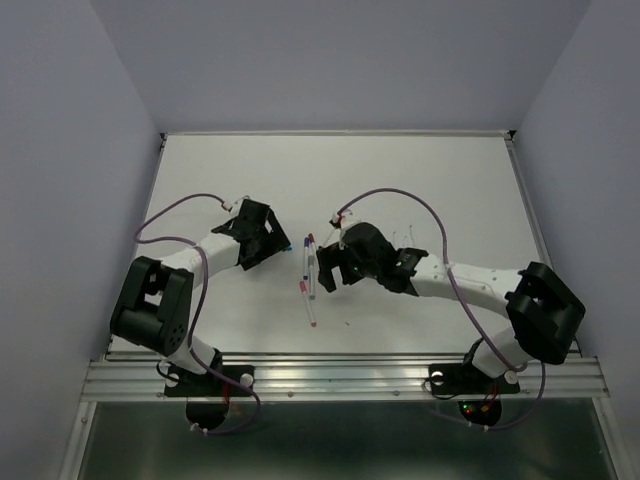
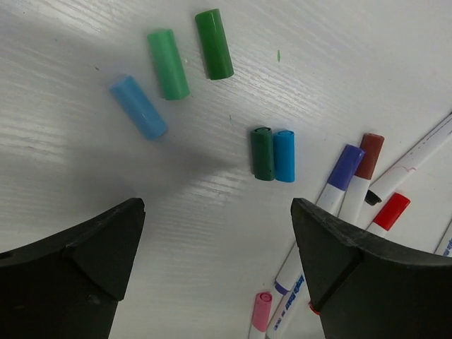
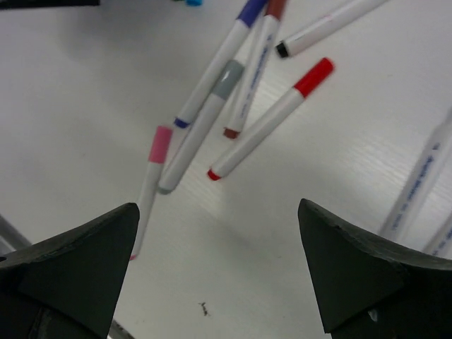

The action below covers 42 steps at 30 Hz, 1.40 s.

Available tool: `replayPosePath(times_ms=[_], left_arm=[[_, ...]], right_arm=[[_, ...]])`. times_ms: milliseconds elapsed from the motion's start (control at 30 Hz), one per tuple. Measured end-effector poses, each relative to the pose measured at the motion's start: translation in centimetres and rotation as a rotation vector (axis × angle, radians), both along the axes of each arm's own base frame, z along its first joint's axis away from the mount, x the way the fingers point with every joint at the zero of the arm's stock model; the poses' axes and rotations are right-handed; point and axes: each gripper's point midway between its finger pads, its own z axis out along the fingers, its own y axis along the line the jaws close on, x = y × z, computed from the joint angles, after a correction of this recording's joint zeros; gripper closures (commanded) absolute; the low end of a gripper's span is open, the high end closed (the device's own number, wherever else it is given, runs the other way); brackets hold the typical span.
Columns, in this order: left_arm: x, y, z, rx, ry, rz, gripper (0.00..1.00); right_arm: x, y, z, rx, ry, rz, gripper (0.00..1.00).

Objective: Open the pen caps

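Note:
Several loose pen caps lie on the white table in the left wrist view: a light blue cap [image 2: 138, 106], a light green cap [image 2: 168, 63], a dark green cap [image 2: 213, 44], and a dark green cap [image 2: 262, 153] touching a blue cap [image 2: 284, 155]. Capped pens fan out to the right: purple [image 2: 344, 169], brown-red [image 2: 369, 154], red [image 2: 390, 210] and pink [image 2: 260, 311]. My left gripper [image 2: 217, 212] hangs open over bare table, holding nothing. My right gripper [image 3: 217, 212] is open too, empty, just short of the pink pen [image 3: 152, 176], a grey-capped pen [image 3: 205, 127] and the red pen [image 3: 272, 120].
From above, the pens [image 1: 309, 265] lie between the left gripper [image 1: 272, 243] and the right gripper [image 1: 328, 272]. More white barrels [image 3: 417, 191] lie at the right. A metal rail [image 1: 340, 375] runs along the table's near edge.

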Motion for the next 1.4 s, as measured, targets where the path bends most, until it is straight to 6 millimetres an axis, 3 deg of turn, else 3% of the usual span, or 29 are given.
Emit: replayPosePath(times_ms=[200, 400, 500, 633, 767, 900, 933, 1000, 1067, 1300, 1400], left_arm=[[-0.4, 0.6, 2.7, 0.008, -0.050, 0.008, 0.01], [-0.2, 2.0, 7.0, 0.015, -0.163, 0.056, 0.01], [-0.1, 3.2, 8.5, 0.004, -0.202, 0.095, 0.01], [-0.3, 5.7, 9.4, 0.000, -0.232, 0.173, 0.01], [-0.8, 5.9, 9.7, -0.006, -0.238, 0.182, 0.01], [-0.9, 6.0, 10.1, -0.012, -0.250, 0.184, 0.01], [-0.9, 6.0, 10.2, -0.013, -0.252, 0.185, 0.01], [-0.9, 6.0, 10.3, -0.014, -0.254, 0.186, 0.01], [-0.9, 6.0, 10.2, -0.014, -0.253, 0.186, 0.01], [-1.0, 5.4, 10.3, -0.036, -0.250, 0.158, 0.01], [-0.9, 4.0, 10.5, -0.086, -0.260, 0.091, 0.01]], right_arm=[[-4.9, 4.6, -2.4, -0.033, 0.065, 0.126, 0.00], [-7.0, 7.9, -4.7, -0.128, 0.073, 0.105, 0.04], [-7.2, 8.8, -5.7, -0.172, 0.061, 0.058, 0.23], [-7.2, 9.1, -7.2, -0.239, 0.050, 0.000, 0.27], [-7.0, 9.1, -7.6, -0.282, 0.040, -0.063, 0.37], [-7.1, 9.2, -7.6, -0.280, 0.049, -0.101, 0.67], [-7.1, 9.2, -7.6, -0.277, 0.050, -0.111, 0.80], [-7.0, 9.1, -7.7, -0.273, 0.052, -0.130, 0.93], [-7.0, 9.0, -7.7, -0.274, 0.051, -0.138, 0.99], [-7.0, 8.5, -7.5, -0.279, 0.024, -0.104, 0.99], [-7.5, 7.2, -7.2, -0.277, 0.001, -0.029, 0.99]])
